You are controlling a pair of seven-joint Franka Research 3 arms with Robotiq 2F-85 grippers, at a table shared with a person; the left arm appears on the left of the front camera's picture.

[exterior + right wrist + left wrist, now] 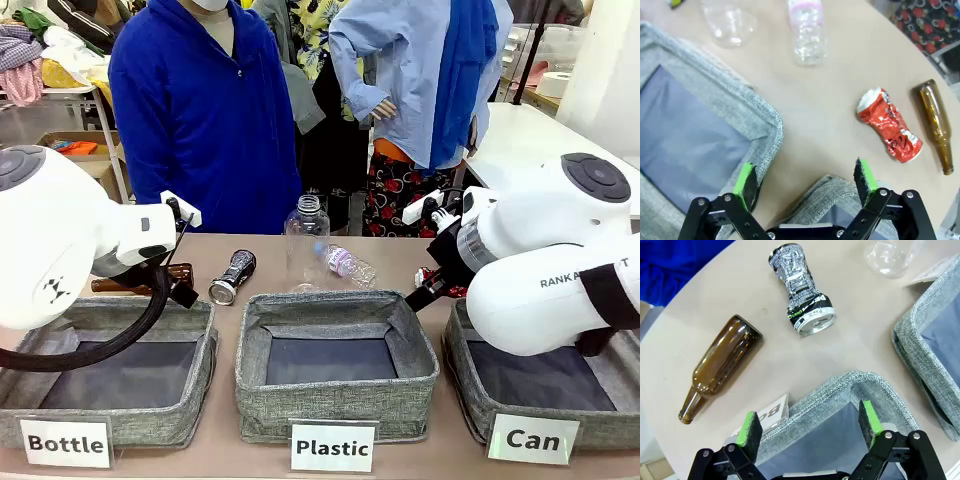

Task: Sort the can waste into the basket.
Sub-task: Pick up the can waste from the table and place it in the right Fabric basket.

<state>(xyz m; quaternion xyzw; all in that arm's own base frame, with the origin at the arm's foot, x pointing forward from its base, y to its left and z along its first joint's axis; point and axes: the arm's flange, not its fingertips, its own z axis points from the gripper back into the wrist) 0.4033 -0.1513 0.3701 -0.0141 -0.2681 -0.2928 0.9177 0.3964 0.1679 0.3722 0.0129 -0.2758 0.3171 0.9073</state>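
The slim dark can (232,277) lies on its side on the table behind the bins; in the left wrist view this can (802,290) is dented at the waist, silver top toward me. My left gripper (809,420) hangs open above a corner of the "Bottle" bin, well short of it. The crushed red can (888,125) lies on the table ahead and to the right of my right gripper (805,175), which is open and empty over the gap between the "Plastic" bin and the basket (820,200). The basket (468,375) labelled "Can" sits at the front right, empty inside.
Grey bins labelled "Bottle" (195,385) and "Plastic" (335,405) stand left of the basket. A brown bottle (722,365) lies near the dark can, another brown bottle (935,125) beside the red can. Clear plastic bottles (306,240) (350,265) sit mid-table. A person in blue (200,110) stands opposite.
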